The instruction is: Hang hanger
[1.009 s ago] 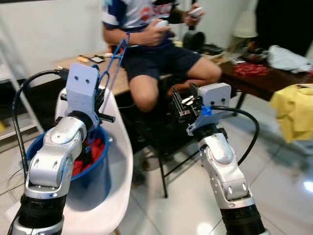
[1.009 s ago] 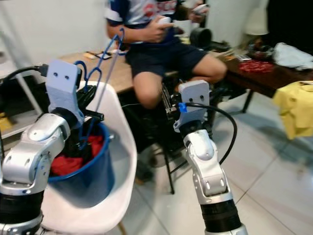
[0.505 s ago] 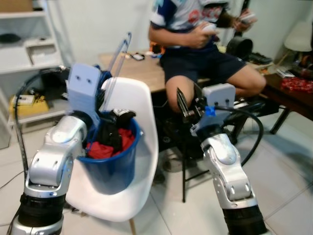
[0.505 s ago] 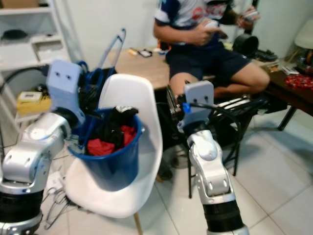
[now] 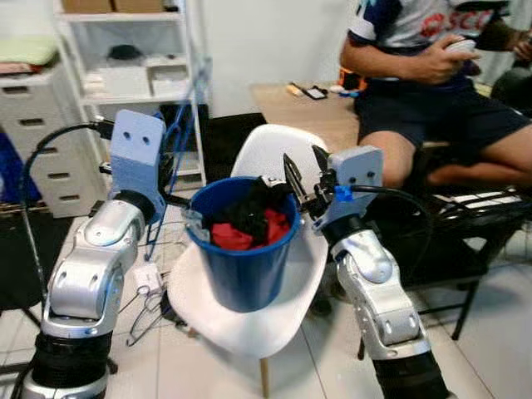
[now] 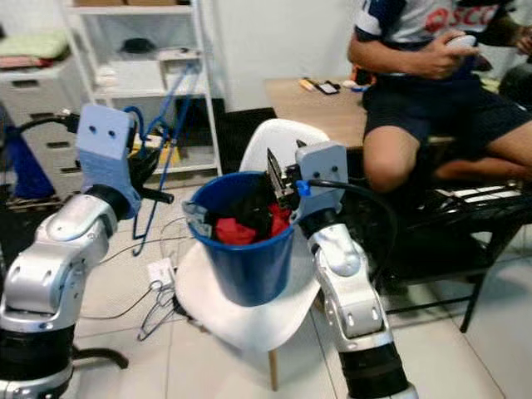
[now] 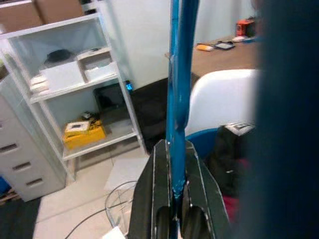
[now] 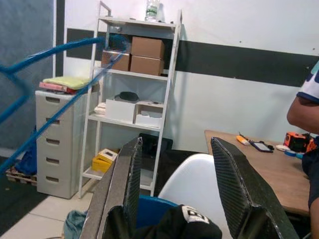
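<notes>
The blue hanger (image 6: pixel 170 125) is a thin frame of bright blue wire or plastic, with long straight bars that run upward and a curled hook end near the wrist housing. It is raised in the air in front of the white shelving unit (image 5: pixel 150 75), to the left of the white chair (image 5: pixel 258 307). The left gripper (image 7: pixel 174 199) is clamped on it: in the left wrist view the two black fingers (image 7: pixel 154 199) are closed tight against one narrow blue bar, which rises straight up out of the grip. The bar looks smooth and glossy, with a slight thickening partway up.

The right gripper (image 5: pixel 301 179) is held at the right rim of the blue bucket (image 5: pixel 245 274), its fingers spread apart with a black garment in view between them. In the right wrist view the hanger's blue bars cross the picture in front of the shelving.

The bucket stands on the seat of the white chair and holds red and black clothes (image 5: pixel 249 224). A person (image 5: pixel 432 75) in dark shorts sits beside a wooden table (image 5: pixel 312 112) behind the chair, holding a controller (image 6: pixel 461 41). Grey wire hangers (image 5: pixel 150 307) lie on the tiled floor (image 5: pixel 499 349) near the chair's left edge, among cables. A grey drawer cabinet (image 5: pixel 37 141) stands left of the shelving.
</notes>
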Controlling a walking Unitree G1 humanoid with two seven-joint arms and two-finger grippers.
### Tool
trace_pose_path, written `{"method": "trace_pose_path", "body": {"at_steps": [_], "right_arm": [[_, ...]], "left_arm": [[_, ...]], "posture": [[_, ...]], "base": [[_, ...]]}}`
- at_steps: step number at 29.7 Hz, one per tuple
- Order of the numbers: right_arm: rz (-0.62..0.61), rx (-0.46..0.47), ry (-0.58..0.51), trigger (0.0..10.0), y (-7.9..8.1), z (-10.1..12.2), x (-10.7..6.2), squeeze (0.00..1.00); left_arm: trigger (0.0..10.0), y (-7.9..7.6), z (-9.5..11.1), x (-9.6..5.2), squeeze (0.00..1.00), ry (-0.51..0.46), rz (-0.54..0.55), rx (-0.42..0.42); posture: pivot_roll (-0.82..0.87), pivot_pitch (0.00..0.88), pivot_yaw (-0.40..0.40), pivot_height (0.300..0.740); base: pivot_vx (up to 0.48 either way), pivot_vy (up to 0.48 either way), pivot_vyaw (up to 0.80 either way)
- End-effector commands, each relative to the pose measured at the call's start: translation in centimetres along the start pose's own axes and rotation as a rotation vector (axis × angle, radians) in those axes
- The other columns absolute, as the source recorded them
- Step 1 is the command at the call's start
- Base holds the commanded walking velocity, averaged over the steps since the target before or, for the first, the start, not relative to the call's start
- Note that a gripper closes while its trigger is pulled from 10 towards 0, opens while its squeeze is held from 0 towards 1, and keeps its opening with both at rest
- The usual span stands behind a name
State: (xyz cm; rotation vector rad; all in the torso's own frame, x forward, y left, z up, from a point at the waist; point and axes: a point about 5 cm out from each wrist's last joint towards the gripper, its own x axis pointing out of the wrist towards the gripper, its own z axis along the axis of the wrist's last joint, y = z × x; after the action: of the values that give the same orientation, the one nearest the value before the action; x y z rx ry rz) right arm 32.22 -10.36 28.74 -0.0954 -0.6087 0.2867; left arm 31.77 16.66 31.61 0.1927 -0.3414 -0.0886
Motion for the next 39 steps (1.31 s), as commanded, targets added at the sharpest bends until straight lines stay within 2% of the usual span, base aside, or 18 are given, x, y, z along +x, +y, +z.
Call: {"method": "trace_pose_path", "body": {"at_steps": [1,6,26,35,39], "right_arm": [[0.005,0.017,-0.011,10.0,0.36,0.23,-0.10,0.00],[-0.010,0.042,-0.017,10.0,0.20,0.32,-0.17,0.00],[-0.007,0.034,-0.019,10.0,0.07,0.27,-0.28,0.00],[-0.001,0.033,-0.017,10.0,0.05,0.20,-0.26,0.00],[0.009,0.032,-0.013,10.0,0.10,0.12,-0.29,0.00]], "left_arm": [[10.0,0.32,-0.13,-0.09,0.00,-0.002,0.017,0.004],[10.0,0.25,-0.17,-0.06,0.00,-0.003,0.014,0.002],[10.0,0.10,-0.29,0.04,0.00,-0.005,0.011,0.008],[10.0,0.05,-0.40,0.09,0.00,-0.004,0.012,0.009],[10.0,0.07,-0.74,-0.06,0.00,0.009,0.001,0.009]], "posture": [[0.03,0.169,-0.025,0.740],[0.03,0.168,-0.023,0.740],[0.03,0.154,-0.022,0.740],[0.02,0.148,-0.021,0.740],[0.02,0.146,-0.021,0.740]], "base": [[0.446,0.000,0.00],[0.446,0.000,0.00],[0.431,0.000,0.00],[0.336,0.000,0.00],[0.000,0.000,0.00]]}}
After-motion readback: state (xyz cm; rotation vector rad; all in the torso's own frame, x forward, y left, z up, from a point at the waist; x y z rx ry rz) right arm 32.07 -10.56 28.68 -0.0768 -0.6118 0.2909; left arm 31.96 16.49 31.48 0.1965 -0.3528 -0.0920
